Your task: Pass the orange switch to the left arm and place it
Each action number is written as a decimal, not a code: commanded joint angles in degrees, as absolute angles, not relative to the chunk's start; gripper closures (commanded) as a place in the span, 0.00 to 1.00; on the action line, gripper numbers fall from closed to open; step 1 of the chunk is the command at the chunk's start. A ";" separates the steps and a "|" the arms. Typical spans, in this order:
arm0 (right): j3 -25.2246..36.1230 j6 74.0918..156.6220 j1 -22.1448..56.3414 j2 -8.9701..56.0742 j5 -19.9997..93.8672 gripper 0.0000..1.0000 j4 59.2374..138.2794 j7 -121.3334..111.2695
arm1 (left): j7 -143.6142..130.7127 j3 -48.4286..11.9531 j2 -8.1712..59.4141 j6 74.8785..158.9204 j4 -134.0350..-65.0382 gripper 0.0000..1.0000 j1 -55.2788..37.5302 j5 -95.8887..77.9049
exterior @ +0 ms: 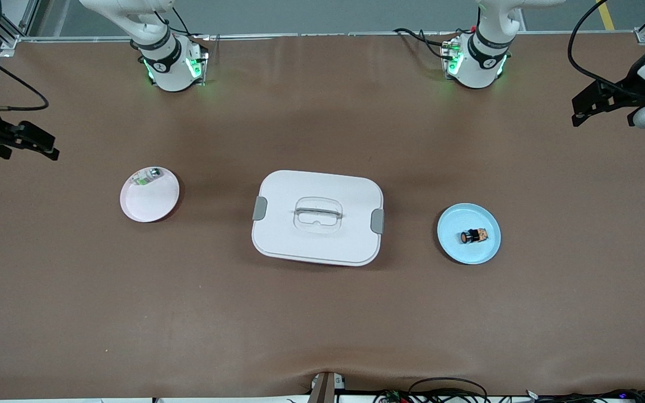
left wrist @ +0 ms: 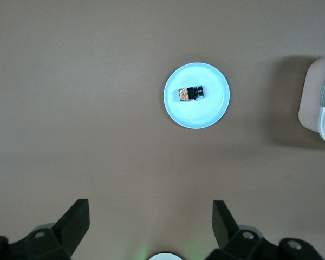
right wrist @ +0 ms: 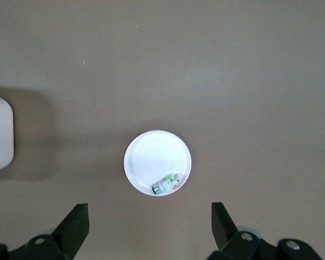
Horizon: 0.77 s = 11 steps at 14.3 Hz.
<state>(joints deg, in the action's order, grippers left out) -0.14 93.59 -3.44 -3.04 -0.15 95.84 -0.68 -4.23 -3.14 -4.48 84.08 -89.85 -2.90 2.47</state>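
The orange switch [exterior: 474, 236] lies on its side on a light blue plate [exterior: 456, 221], toward the left arm's end of the table. It also shows in the left wrist view [left wrist: 190, 93] on that plate [left wrist: 208, 111]. The white lidded box [exterior: 300, 187] stands mid-table between the two plates. My left gripper [exterior: 580, 112] hangs open and empty, high over the table's left-arm end, apart from the blue plate; its own view shows it open too [left wrist: 150, 222]. My right gripper [exterior: 48, 145] hangs open and empty, high over the right-arm end [right wrist: 149, 222].
A pale pink plate [exterior: 157, 204] toward the right arm's end holds a small green-and-white component [exterior: 149, 176], also in the right wrist view [right wrist: 167, 185]. The box's edge shows in both wrist views [left wrist: 319, 103] [right wrist: 0, 132]. Cables lie along the table's near edge.
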 commanded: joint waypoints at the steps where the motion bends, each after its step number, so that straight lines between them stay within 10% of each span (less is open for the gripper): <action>1: -0.79 92.37 -5.45 -1.93 -0.18 0.00 92.20 -1.32 | -6.93 -3.43 -6.06 84.73 -90.88 0.00 -3.16 1.15; 11: -0.79 91.50 -5.10 -1.93 -0.18 0.00 91.41 -1.32 | -8.88 -3.78 -5.89 86.66 -91.67 0.00 -3.16 -0.88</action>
